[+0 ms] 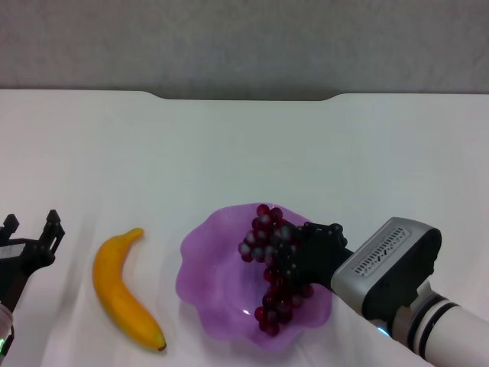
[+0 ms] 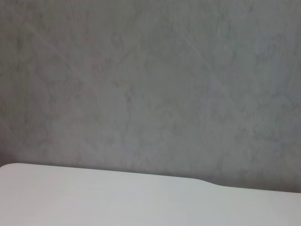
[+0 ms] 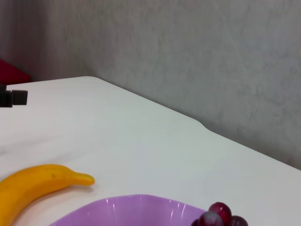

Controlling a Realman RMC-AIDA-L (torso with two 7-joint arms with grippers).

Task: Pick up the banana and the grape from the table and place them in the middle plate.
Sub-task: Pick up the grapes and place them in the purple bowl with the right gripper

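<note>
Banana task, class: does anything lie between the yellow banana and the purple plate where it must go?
Nothing visible does. The curved yellow banana lies on the white table just left of the scalloped translucent purple plate, with only bare tabletop between them.

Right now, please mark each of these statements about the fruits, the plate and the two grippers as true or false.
1. The grape lies in the middle plate. True.
2. The banana is also in the plate. False: it lies on the table, at the plate's left.
3. The right gripper is over the plate, at the grapes. True.
4. The left gripper holds the banana. False: it is apart from it, near the table's left edge.
</note>
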